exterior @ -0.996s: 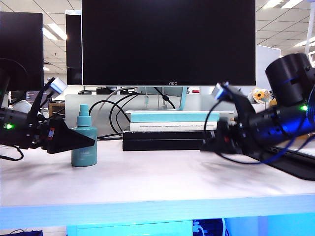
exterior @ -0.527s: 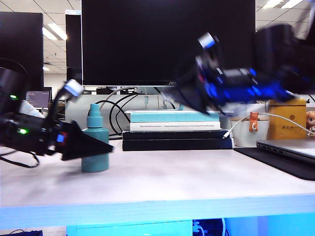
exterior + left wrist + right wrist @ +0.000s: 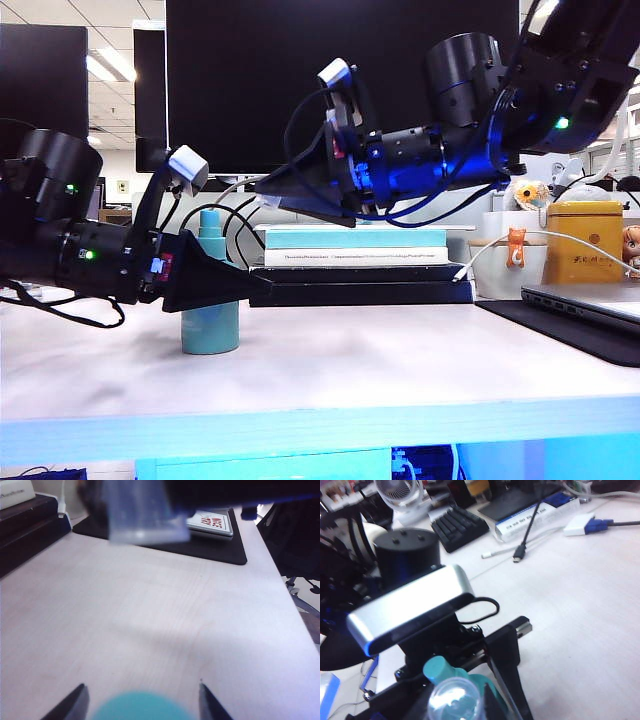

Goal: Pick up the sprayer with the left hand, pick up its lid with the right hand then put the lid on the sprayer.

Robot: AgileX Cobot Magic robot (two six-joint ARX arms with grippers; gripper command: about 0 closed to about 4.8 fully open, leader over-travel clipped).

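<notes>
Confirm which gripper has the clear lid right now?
The right gripper, raised over the sprayer, pinches the lid. The left gripper instead straddles the teal bottle on the table.

The sprayer (image 3: pixel 210 315) is matt teal plastic, smooth on its body and stepped top. The lid (image 3: pixel 454 700) is clear, glossy plastic that catches the light. The left gripper (image 3: pixel 262 289) and right gripper (image 3: pixel 266 190) have matt black fingers that look like hard plastic. The table (image 3: pixel 400 370) is pale wood-grain laminate with a soft sheen. The silver camera (image 3: pixel 410 609) on the left wrist has a brushed, metal-like shell.
</notes>
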